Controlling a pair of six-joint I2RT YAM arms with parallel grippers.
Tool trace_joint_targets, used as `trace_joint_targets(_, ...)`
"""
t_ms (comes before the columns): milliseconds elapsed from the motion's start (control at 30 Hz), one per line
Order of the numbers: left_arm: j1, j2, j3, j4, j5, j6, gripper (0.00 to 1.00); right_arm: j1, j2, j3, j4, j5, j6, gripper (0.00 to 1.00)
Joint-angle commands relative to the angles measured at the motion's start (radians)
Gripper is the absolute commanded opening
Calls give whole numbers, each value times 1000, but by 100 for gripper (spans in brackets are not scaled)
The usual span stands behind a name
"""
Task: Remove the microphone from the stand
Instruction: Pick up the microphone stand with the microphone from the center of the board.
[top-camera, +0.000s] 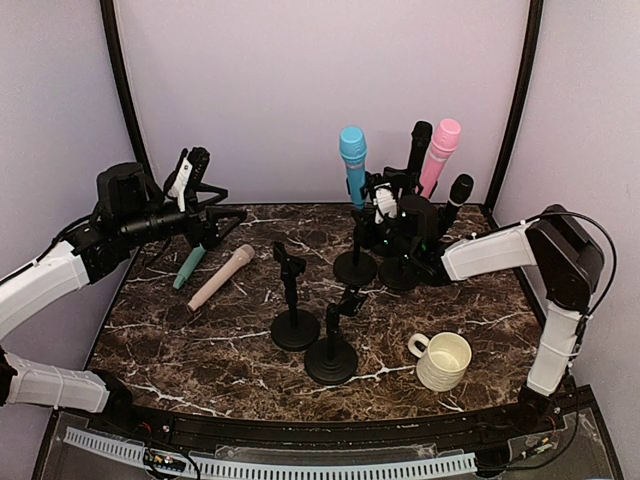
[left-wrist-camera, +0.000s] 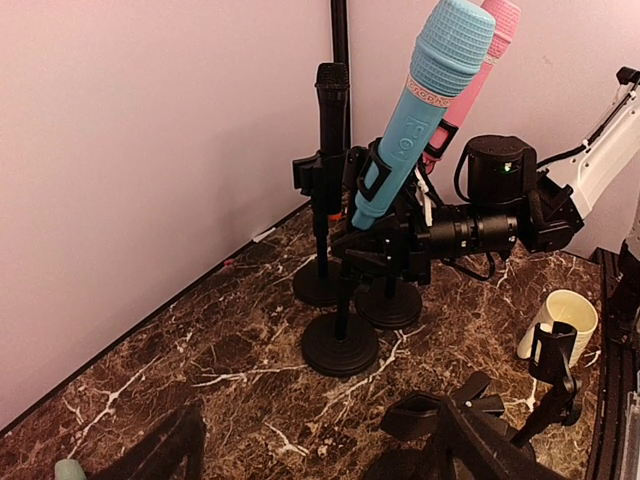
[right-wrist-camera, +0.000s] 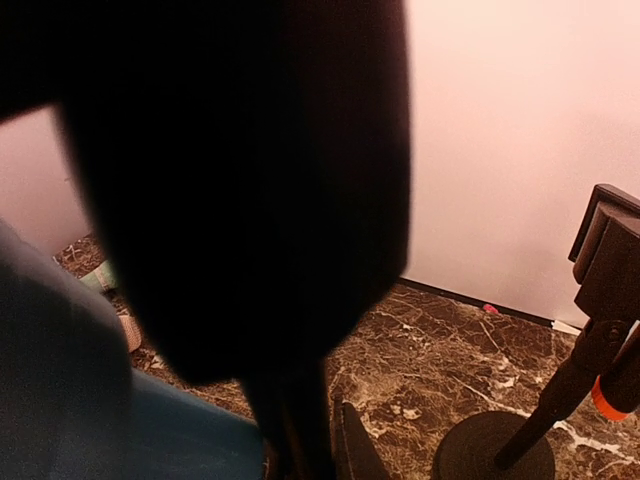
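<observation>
**Right tool (top-camera: 388, 208) clamped on the pole just below the blue microphone (top-camera: 352, 160), which sits in its stand (top-camera: 355, 268) near the worktop's (top-camera: 200, 350) far edge.**
Top: two empty stands (top-camera: 294, 328), two lying microphones (top-camera: 220, 278) by the left edge, one cup (top-camera: 443, 360); left tool (top-camera: 228, 205) apart. Left wrist: three upright microphones (left-wrist-camera: 332, 95). Right wrist: mostly blurred.

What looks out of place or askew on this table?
Nothing looks damaged or spilled. The cream cup at front right is the one item unrelated to sound gear. A teal microphone and a beige microphone lie flat at left, off any stand.
</observation>
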Motion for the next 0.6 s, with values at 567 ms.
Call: trace_joint_targets(567, -9, -58, -42, 39, -167, -12, 82, 143, -230, 191, -65, 113, -34, 0)
